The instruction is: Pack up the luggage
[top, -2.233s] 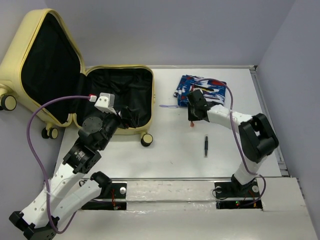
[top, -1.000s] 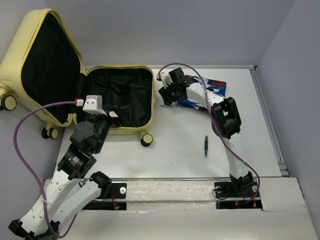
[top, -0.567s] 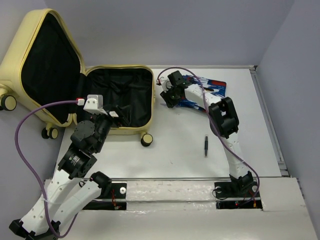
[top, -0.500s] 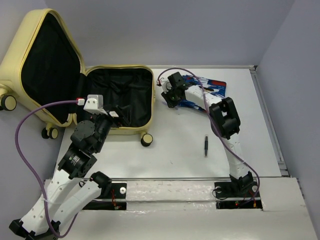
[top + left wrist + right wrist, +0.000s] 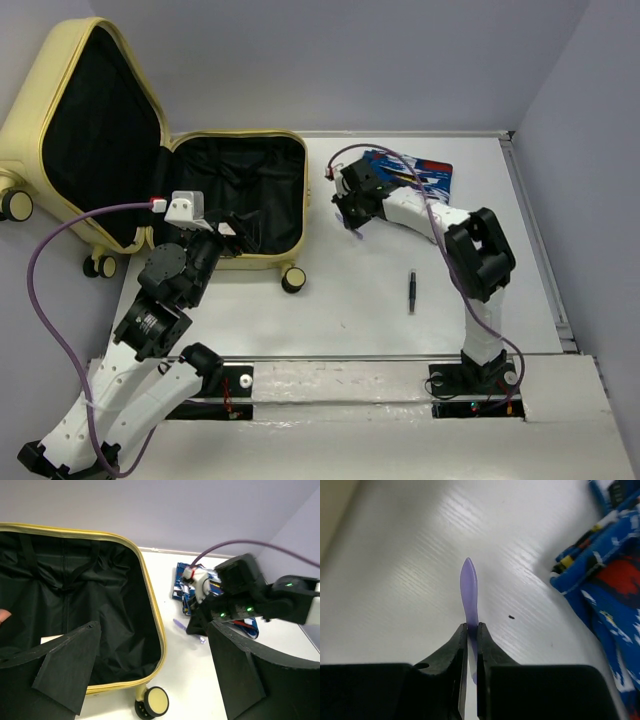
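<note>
The luggage [image 5: 305,200] is a pale-yellow suitcase lying open at the table's left, with black lining and its lid [image 5: 60,80] propped up. In the left wrist view its rim [image 5: 150,600] runs between the wide-apart fingers of my left gripper [image 5: 152,630], which is open and holds nothing. In the top view that gripper [image 5: 240,228] hovers at the suitcase's near rim. My right gripper [image 5: 352,218] is to the right of the suitcase, next to a blue patterned packet [image 5: 420,175]. It [image 5: 472,626] is shut on a thin purple stick [image 5: 469,585], whose free end points ahead over the white table.
The blue packet [image 5: 610,600] lies just right of the right gripper. A black pen [image 5: 411,291] lies on the table nearer the arm bases. A suitcase wheel [image 5: 293,279] sticks out by the near rim. Grey walls bound the table at the back and right.
The right gripper's jaws have closed onto the purple stick, and it has shifted a little nearer and to the right. The left arm has stayed put.
</note>
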Robot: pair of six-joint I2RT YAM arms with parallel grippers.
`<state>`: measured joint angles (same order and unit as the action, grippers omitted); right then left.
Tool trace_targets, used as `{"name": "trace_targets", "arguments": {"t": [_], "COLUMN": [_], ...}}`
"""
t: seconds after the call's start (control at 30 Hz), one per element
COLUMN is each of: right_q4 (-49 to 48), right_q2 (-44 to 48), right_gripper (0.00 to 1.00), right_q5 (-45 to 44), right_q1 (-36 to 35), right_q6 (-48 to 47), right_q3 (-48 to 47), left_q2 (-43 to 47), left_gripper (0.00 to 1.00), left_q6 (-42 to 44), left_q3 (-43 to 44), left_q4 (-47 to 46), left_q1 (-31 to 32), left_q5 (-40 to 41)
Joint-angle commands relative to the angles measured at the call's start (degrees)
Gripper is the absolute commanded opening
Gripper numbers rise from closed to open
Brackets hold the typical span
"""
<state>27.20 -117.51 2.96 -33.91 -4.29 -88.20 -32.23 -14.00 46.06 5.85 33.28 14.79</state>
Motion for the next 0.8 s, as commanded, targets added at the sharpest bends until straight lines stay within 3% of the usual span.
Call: {"name": "trace_targets", "arguments": {"t": [0.0,0.13,0.23,0.27,0.33,0.37,0.43,0.5,0.6,0.77], "right_q4": [-3.03,-4.35,-8.37,-9.18,-9.53,-9.36,-9.36,-9.62,-10.85,-11.12], "right_q2": [12.21,14.33,9.88,8.02,4.24,2.13,3.85,7.02,16.24,32.23], "right_gripper": [0.07,0.07,0.07,0.12,0.39,0.72,0.99,1.0,0.97,0.85], "right_q5": [-2.17,0.46,6.15,7.14,7.76,6.46,-0.8,-2.7,-7.69,-15.43], "right_q1": [-0.71,-4.31,-8.27,-8.97,-9.51,-9.51,-9.51,-8.2,-3.46,6.21], "right_q6": [6.84,7.9,11.66,12.9,15.45,17.11,17.39,17.91,21.42,34.6], "right_q3": [-1.0,-5.47,-15.99,-18.56,-23.31,-24.55,-22.91,-18.43,-3.07,29.84], "left_q2": [0.59,0.41,0.15,0.15,0.06,0.23,0.5,0.76,0.94,1.99], "left_gripper": [0.99,0.99,0.99,0.99,0.99,0.99,0.99,0.99,0.99,0.99], "left_q6": [0.29,0.11,0.2,0.2,0.2,0.29,0.2,0.2,-0.06,-0.59], "left_q3": [0.17,0.08,0.08,0.08,0.08,0.08,0.17,0.25,0.34,0.61], "left_q4": [-2.68,-2.77,-2.86,-2.77,-2.77,-2.6,-2.51,-2.59,-2.86,-3.03], "left_q1": [-0.41,-0.58,-1.02,-1.2,-1.2,-1.2,-1.28,-1.29,-1.29,-1.55], "left_q5": [-0.37,-0.64,-0.9,-0.81,-0.55,-0.29,-0.2,-0.9,-3.18,-6.52]}}
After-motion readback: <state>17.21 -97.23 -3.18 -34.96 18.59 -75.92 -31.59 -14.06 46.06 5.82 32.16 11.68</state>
